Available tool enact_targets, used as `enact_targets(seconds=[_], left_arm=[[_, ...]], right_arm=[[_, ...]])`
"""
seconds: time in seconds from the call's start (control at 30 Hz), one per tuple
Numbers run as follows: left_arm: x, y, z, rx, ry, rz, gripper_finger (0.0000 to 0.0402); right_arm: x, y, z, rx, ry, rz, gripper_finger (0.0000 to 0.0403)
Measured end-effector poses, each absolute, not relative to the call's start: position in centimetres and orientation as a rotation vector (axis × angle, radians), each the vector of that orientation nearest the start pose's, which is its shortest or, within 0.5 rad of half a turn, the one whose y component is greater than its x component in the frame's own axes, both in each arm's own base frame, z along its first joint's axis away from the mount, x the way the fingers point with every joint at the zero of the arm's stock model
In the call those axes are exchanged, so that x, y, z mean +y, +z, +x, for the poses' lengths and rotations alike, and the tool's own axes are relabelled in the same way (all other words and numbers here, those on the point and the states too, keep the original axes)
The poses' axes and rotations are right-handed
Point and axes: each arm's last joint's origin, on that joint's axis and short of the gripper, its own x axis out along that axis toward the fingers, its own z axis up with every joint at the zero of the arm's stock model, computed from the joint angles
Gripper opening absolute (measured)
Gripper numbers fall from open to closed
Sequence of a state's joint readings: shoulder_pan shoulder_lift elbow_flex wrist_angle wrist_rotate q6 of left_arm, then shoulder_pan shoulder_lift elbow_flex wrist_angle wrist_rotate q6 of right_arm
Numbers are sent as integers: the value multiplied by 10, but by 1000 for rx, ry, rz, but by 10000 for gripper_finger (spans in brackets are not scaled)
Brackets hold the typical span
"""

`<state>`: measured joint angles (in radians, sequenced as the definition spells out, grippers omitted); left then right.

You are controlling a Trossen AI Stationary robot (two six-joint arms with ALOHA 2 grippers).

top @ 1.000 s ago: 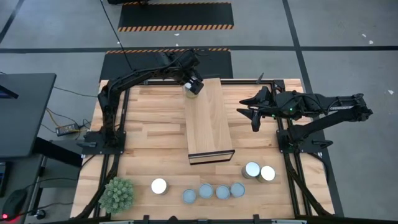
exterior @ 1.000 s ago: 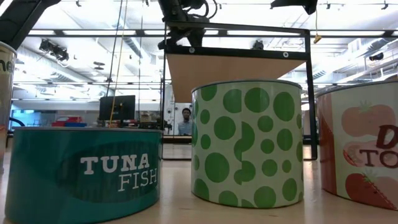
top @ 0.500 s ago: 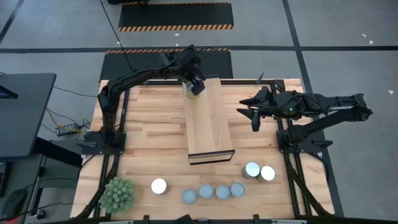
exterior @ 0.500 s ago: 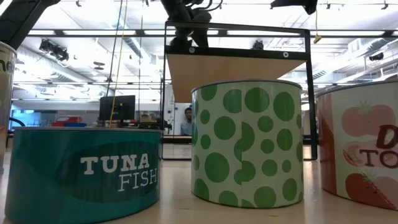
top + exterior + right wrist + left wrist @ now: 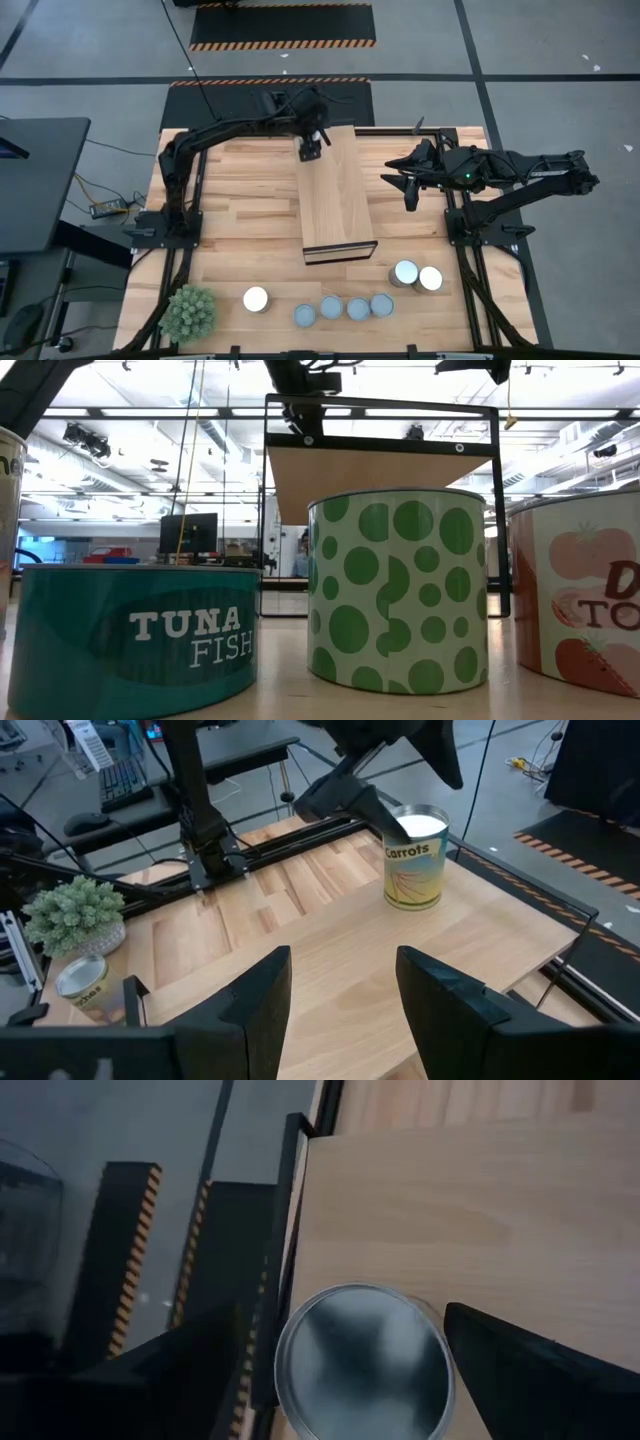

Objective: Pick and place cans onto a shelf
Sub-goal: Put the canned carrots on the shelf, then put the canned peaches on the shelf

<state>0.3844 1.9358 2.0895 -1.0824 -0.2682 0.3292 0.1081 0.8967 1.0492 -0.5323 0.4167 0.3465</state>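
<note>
Left pincer (image 5: pixel 312 146) spread around carrots can (image 5: pixel 416 857) on shelf (image 5: pixel 338 200); right pincer (image 5: pixel 409 186) spread, waiting.

The shelf (image 5: pixel 337 195) is a long light-wood board raised on open black frame legs, lying lengthwise down the middle of the counter. One can (image 5: pixel 415 858), yellow with a "Carrots" label and a bright round top, stands upright at the shelf's far left corner. Seven more cans stand on the counter past the shelf's near end: a bright one (image 5: pixel 256 299) by itself to the left, four duller blue-grey ones (image 5: pixel 344 308) in a row, and two bright ones (image 5: pixel 417 275) touching at the right.
</note>
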Motion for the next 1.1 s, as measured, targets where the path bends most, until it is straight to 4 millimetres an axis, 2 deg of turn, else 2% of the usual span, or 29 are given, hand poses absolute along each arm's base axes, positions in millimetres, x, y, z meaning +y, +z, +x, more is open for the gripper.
enact_targets(seconds=[0.37, 0.67, 0.93, 1.0, 1.1], left_arm=[[185, 371, 361, 1000, 542, 105, 354], [190, 376, 365, 860, 557, -55, 354], [172, 404, 352, 858, 384, -105, 354], [159, 413, 351, 868, 301, -94, 354], [129, 422, 354, 876, 152, -48, 354]], right_arm=[[7, 371, 176, 310, -365, 243, 190], [7, 371, 176, 310, -365, 243, 190], [8, 370, 176, 317, -367, 255, 190], [8, 370, 175, 322, -367, 254, 190], [8, 367, 174, 352, -367, 246, 190]])
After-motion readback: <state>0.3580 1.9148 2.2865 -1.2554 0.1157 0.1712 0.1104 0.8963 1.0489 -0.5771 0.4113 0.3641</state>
